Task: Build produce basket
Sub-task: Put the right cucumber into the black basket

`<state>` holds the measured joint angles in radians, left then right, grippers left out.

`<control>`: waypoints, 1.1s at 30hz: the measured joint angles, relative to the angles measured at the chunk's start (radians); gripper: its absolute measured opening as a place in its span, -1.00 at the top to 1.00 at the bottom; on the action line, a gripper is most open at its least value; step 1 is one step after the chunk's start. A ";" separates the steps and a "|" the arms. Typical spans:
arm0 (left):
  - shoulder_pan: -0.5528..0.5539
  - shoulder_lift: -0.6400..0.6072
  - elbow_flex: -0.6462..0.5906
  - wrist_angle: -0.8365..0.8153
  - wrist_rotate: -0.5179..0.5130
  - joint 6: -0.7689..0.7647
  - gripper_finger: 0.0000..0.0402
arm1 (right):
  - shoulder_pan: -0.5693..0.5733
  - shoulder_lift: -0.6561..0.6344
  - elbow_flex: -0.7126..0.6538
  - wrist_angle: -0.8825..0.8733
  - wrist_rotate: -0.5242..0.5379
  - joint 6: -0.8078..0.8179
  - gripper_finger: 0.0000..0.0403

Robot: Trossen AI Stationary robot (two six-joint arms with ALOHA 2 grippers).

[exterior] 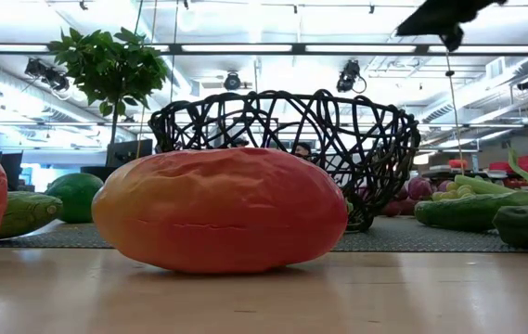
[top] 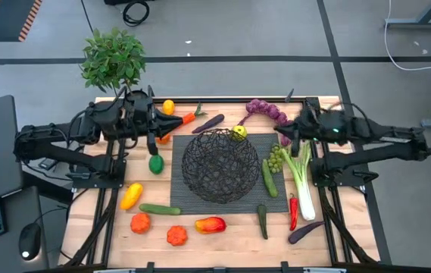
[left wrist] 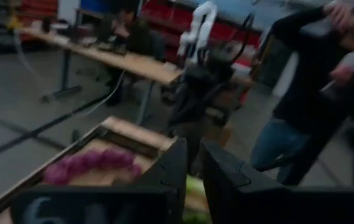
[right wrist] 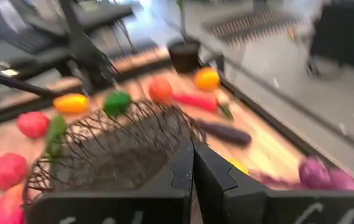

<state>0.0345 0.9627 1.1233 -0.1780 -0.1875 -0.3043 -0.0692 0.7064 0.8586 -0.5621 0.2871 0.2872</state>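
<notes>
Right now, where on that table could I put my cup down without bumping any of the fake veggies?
Bare wood shows at the front right corner, past the aubergine, and at the front left, beside the tomato. The basket is empty. It is crowded along the far edge and around the leek.

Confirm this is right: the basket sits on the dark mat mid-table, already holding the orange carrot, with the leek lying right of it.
Not quite: the basket holds no carrot. In the high view the orange carrot lies on the table beyond the mat, by the left gripper. The leek does lie to the right.
</notes>
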 joint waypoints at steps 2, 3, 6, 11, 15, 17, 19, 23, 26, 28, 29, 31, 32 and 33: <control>0.014 -0.002 0.000 -0.061 0.000 -0.005 0.63 | -0.025 0.091 0.072 -0.067 -0.001 0.067 0.92; 0.019 -0.006 0.000 -0.098 0.001 -0.016 0.59 | -0.039 0.130 0.102 -0.085 -0.009 0.102 0.92; 0.031 -0.020 0.000 -0.223 0.016 -0.085 0.41 | -0.091 0.233 0.190 -0.114 -0.078 0.190 0.92; 0.054 -0.025 -0.001 -0.420 0.016 -0.210 0.09 | -0.167 0.347 0.283 -0.109 -0.266 0.314 0.92; 0.064 -0.027 -0.001 -0.443 0.017 -0.266 -0.08 | -0.190 0.394 0.309 -0.021 -0.364 0.424 0.92; 0.068 -0.027 -0.001 -0.440 0.018 -0.286 -0.14 | -0.194 0.409 0.311 0.049 -0.388 0.483 0.92; 0.080 -0.028 -0.001 -0.458 0.024 -0.324 -0.18 | -0.195 0.419 0.313 0.121 -0.393 0.526 0.92; 0.124 -0.025 -0.001 -0.546 0.121 -0.370 -0.32 | -0.194 0.433 0.314 0.225 -0.394 0.526 0.92; 0.149 -0.018 -0.001 -0.619 0.147 -0.421 -0.44 | -0.194 0.437 0.314 0.278 -0.394 0.524 0.92; 0.164 -0.020 -0.001 -0.636 0.148 -0.445 -0.50 | -0.194 0.442 0.314 0.286 -0.394 0.524 0.92; 0.167 -0.021 -0.001 -0.632 0.147 -0.448 -0.52 | -0.195 0.446 0.314 0.292 -0.393 0.523 0.92; 0.172 -0.021 -0.001 -0.615 0.144 -0.450 -0.54 | -0.196 0.455 0.314 0.309 -0.359 0.511 0.92; 0.172 -0.021 -0.001 -0.596 0.143 -0.456 -0.55 | -0.200 0.457 0.314 0.317 -0.334 0.506 0.92; 0.171 -0.021 -0.001 -0.576 0.145 -0.472 -0.55 | -0.206 0.462 0.314 0.328 -0.312 0.505 0.92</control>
<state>0.2058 0.9413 1.1225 -0.7538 -0.0430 -0.7765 -0.2747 1.1683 1.1721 -0.2342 -0.0252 0.7920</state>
